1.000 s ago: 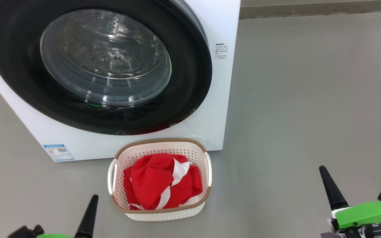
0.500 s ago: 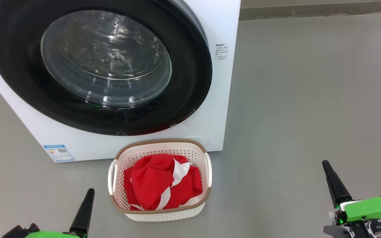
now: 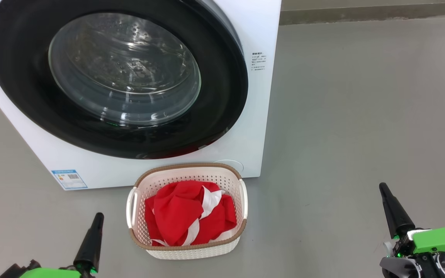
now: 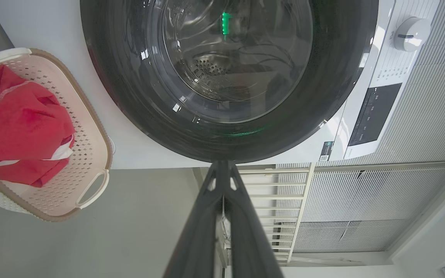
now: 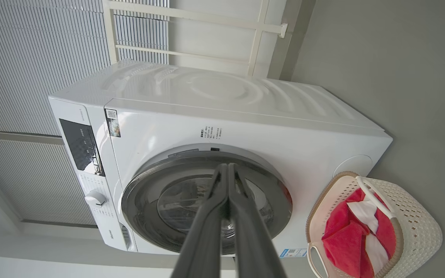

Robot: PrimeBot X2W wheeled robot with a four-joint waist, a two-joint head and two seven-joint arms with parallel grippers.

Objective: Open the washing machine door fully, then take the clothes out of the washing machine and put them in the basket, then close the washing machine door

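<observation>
Nearest the robot, the left claw (image 3: 95,224), two long dark tapered fingers on a green mount, is hanging low at the left with its fingers pressed together on nothing. The right claw (image 3: 385,195) is doing the same at the right, well apart from everything. Both are pointing towards the machine, and I judge that they are resting out of the way because nothing is left to grasp.

Between them, the small cream-white perforated plastic basket (image 3: 187,166), brown and woven-looking at its rim, is sitting on the grey floor (image 3: 361,116) just in front of the machine's lower edge. It is presumably standing there so that the carry from the opening is short. The bright red, white-striped soft clothes (image 3: 180,216) are lying bunched inside it, reaching to about the rim.

Behind, the large round, glossy black-rimmed, glass-windowed washing machine door (image 3: 222,96) is lying flush against the big white box-shaped washing machine (image 3: 259,27), so all three steps are looking done.

The basket's near wall is hiding the lower part of the pile. The bulging glass is throwing reflections, so the steel drum (image 4: 207,67) is showing in part. No red is showing through, yet I cannot tell for certain that it is empty. Whether the door has actually caught shut I cannot tell either. The head view's edges are cutting off the machine's top and left side.
</observation>
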